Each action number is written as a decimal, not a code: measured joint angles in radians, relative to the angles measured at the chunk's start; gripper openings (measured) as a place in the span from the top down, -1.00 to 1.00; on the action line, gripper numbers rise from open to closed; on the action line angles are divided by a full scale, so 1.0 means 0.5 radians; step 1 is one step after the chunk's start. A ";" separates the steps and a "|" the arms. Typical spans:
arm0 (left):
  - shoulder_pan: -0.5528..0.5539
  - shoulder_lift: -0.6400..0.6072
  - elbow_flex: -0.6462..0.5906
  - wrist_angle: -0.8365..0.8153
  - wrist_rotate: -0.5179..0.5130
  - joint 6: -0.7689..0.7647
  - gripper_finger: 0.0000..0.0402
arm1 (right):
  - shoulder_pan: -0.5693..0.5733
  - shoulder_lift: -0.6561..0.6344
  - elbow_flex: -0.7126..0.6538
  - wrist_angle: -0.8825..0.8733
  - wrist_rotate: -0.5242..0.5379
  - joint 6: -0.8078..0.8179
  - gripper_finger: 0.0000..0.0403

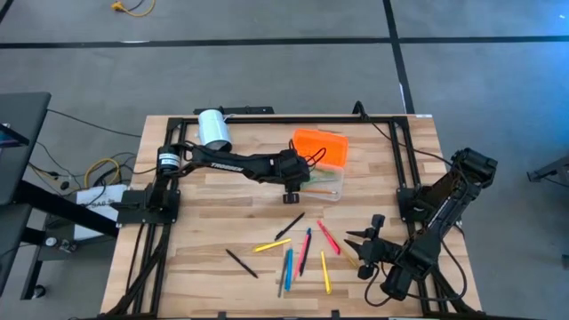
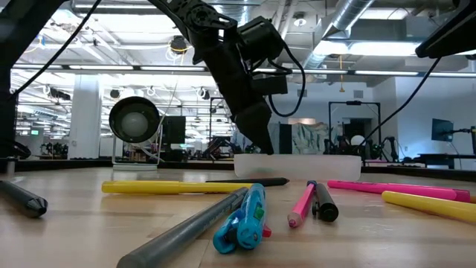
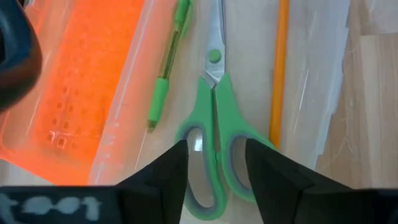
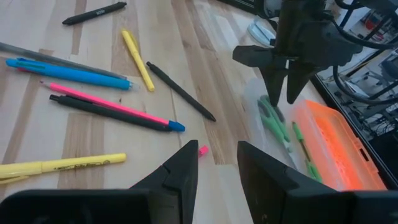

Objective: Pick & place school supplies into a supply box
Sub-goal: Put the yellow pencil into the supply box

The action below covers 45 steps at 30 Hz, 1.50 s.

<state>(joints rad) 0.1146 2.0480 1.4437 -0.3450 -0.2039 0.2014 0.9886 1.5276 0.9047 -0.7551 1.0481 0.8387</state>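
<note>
Left wrist view: my left gripper (image 3: 214, 158) hangs open over the scissors (image 3: 210, 134).
They lie loose in the clear supply box (image 1: 322, 169) beside a green pen (image 3: 166, 65) and orange pencil (image 3: 279, 68). My right gripper (image 1: 358, 251) waits half open near pens (image 1: 298, 253) on the desk (image 1: 204, 213).

"TROSSEN" on left arm (image 1: 233, 164)
</note>
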 joint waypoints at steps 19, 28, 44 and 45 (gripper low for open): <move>-0.150 -0.012 0.210 -0.305 -0.123 0.050 0.20 | -0.002 0.071 0.002 0.012 -0.004 0.120 0.47; -0.420 -0.015 0.498 -0.916 -0.284 -0.042 0.21 | -0.001 0.411 0.002 0.011 -0.102 0.350 0.47; -1.179 -0.031 0.510 -1.651 -1.153 -0.906 0.21 | 0.135 0.377 0.002 0.159 -0.241 0.576 0.47; -1.227 -0.031 0.510 -1.675 -1.201 -0.983 0.21 | 0.142 0.377 0.002 0.187 -0.278 0.577 0.47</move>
<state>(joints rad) -0.4991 2.0323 1.6985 -1.1827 -0.8042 -0.2899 1.0597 1.7161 0.9054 -0.6617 0.9092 1.1271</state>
